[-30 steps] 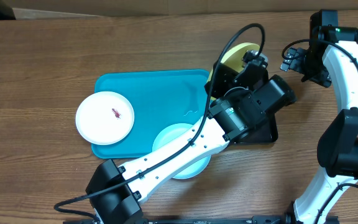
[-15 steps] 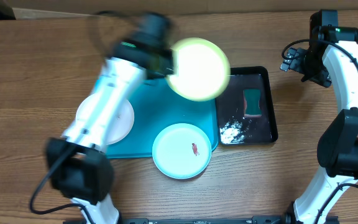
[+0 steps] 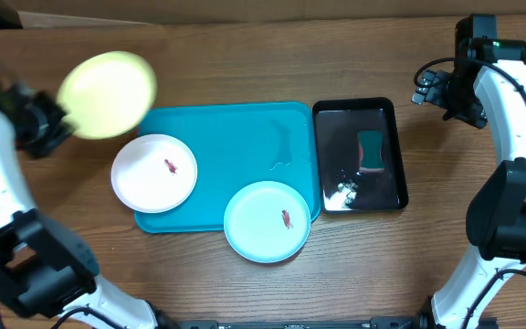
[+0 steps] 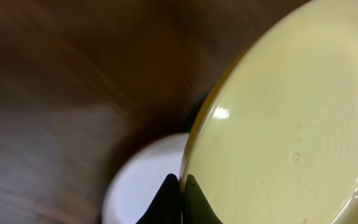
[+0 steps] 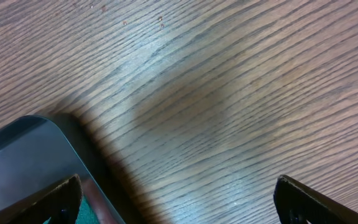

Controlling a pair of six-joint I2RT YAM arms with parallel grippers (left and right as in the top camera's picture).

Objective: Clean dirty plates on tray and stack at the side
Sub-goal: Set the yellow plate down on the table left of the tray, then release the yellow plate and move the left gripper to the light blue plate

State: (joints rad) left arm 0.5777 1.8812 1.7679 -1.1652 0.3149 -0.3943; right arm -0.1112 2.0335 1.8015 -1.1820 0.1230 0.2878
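Overhead, where do we find our yellow-green plate (image 3: 108, 94)?
— Our left end effector (image 4: 179, 186) clamps its rim over the tabletop (image 3: 245, 55), beside the tray (image 3: 236, 128). White plate (image 3: 153, 173) and light blue plate (image 3: 267, 221) overhang the tray's rim; our right end effector (image 5: 179, 208) gapes empty.

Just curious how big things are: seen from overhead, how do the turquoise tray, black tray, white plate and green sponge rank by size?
1. turquoise tray
2. black tray
3. white plate
4. green sponge

White plate (image 3: 150, 183) and blue plate (image 3: 258, 233) bear red smears (image 3: 169, 165).
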